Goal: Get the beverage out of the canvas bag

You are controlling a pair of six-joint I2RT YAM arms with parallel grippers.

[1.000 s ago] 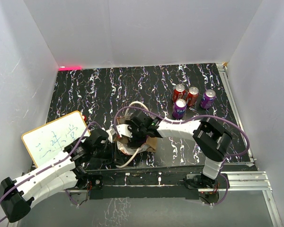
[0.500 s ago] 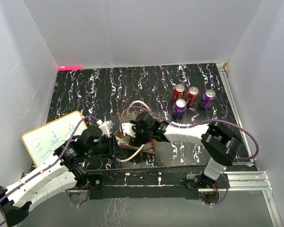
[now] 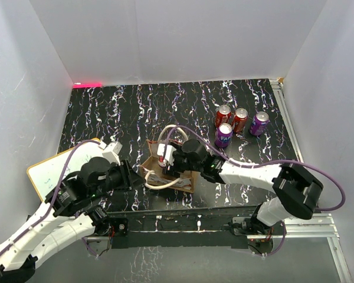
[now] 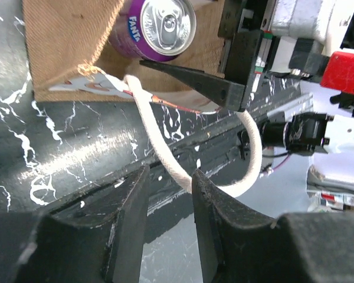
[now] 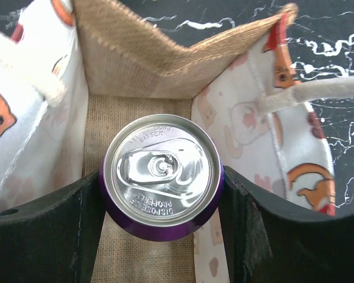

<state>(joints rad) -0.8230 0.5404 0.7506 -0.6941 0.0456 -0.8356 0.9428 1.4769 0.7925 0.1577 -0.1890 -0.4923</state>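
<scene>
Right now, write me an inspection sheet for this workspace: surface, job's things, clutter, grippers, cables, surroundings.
Surface: black marbled tabletop, no spills seen.
Job's things: canvas bag open at the top; purple can upright inside it.
Clutter: two red cans and two loose purple cans standing far right; white board at left, partly hidden by the left arm.
Grippers: right gripper shut on the purple can; left gripper open by a narrow gap, the rope handle showing through it, not pinched.
Cables: purple cables run along both arms.
Surroundings: white walls on three sides; red light at the far left corner.
</scene>
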